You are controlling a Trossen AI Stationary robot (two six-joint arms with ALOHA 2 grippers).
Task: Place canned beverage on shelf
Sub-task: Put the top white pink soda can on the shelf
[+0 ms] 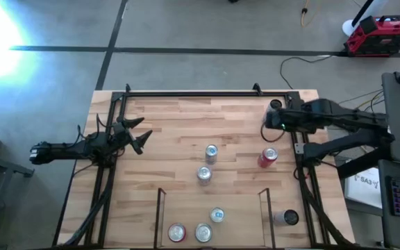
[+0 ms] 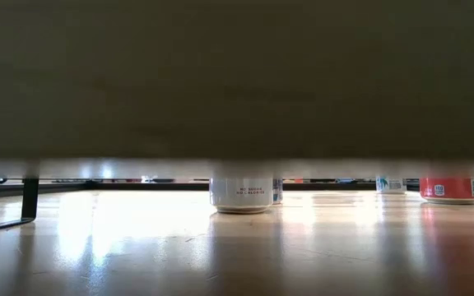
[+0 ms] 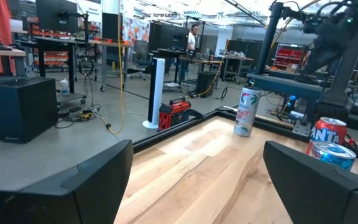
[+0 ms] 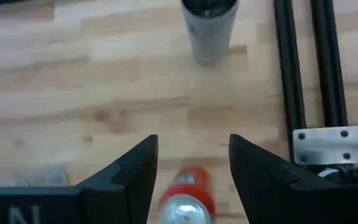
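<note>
While the left claw [image 1: 139, 136] waits spread, the right claw [image 4: 191, 163] hovers part open beyond the red can [image 1: 267, 157].

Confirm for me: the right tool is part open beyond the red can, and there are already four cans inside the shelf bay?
Not quite. The right tool is part open beyond the red can, but the shelf bay holds three cans, not four: a red-topped can and two silver cans. The high view shows this.
</note>
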